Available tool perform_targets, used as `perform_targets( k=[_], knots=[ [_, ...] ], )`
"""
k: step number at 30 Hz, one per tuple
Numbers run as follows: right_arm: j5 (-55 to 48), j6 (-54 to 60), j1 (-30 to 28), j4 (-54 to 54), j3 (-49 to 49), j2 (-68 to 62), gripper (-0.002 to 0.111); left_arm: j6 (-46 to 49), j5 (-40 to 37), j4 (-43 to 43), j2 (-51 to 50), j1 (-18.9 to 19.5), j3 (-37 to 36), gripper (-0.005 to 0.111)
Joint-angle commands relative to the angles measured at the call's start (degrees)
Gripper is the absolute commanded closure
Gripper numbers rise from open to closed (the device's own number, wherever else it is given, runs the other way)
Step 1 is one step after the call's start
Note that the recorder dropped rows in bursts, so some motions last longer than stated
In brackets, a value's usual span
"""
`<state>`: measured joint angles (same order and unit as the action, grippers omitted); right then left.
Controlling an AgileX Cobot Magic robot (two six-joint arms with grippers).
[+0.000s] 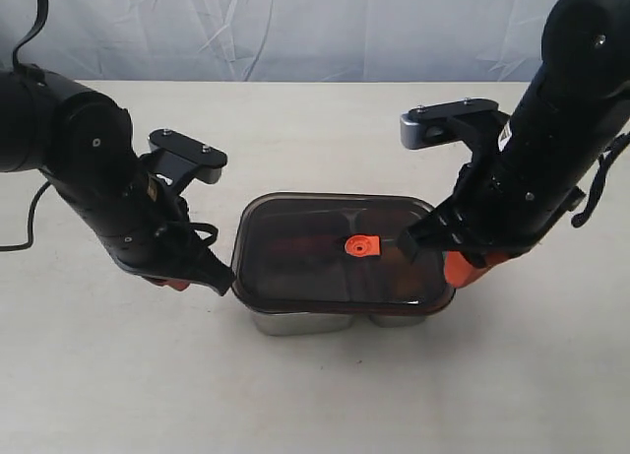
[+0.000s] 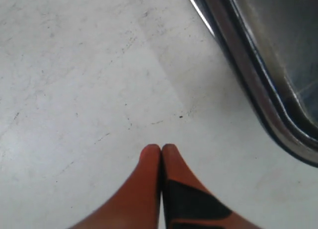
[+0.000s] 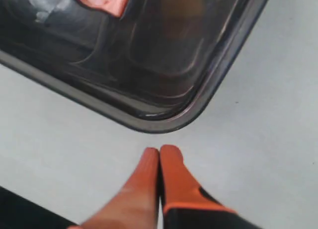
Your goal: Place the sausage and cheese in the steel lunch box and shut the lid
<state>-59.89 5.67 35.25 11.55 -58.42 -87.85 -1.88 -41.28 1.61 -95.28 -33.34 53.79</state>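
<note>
Outside, the dark tinted see-through lid (image 1: 305,218) covers the shiny steel lunch box (image 1: 295,323) on the pale counter (image 1: 315,405); its contents are too dim to tell. Left wrist: the left fingers (image 2: 149,162), pressed together, hang over open counter, apart from the lid's edge. Right wrist: the right fingers (image 3: 171,164), pressed together, sit just beside its rounded corner.

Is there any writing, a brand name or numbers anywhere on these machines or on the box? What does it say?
Nothing here can be read as text.
Small white sticker on the right arm: too small and blurred to read.
lid, orange valve, steel lunch box, table: no lettering visible in any view.
</note>
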Motion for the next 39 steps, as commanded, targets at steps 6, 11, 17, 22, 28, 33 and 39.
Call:
perform_targets(
  k=[6,11,17,22,28,33,39],
  knots=[
    [-2.4,6.3,3.5,5.3,1.2,1.3,0.108,0.9,-1.0,1.1,0.0,0.1,0.7,0.107],
    [-1.5,6.6,3.5,5.8,3.5,1.1,0.108,0.9,-0.9,1.1,0.0,0.1,0.7,0.107],
    [-0.9,6.6,3.5,5.9,4.4,0.5,0.108,0.9,-0.8,1.1,0.0,0.1,0.7,0.107],
    [0.2,6.8,3.5,5.9,4.4,-3.2,0.108,0.9,-0.8,1.2,0.0,0.1,0.7,0.107],
    [0.7,6.9,3.5,5.8,4.4,-6.1,0.108,1.0,-0.8,1.2,0.0,0.1,0.8,0.107],
    [1.9,6.9,3.5,5.6,4.4,-6.7,0.108,1.0,-0.8,1.2,0.0,0.1,1.0,0.107],
    [3.6,6.9,3.5,5.0,4.4,-6.7,0.108,1.0,-0.8,1.2,0.0,0.1,1.0,0.107]
  ],
)
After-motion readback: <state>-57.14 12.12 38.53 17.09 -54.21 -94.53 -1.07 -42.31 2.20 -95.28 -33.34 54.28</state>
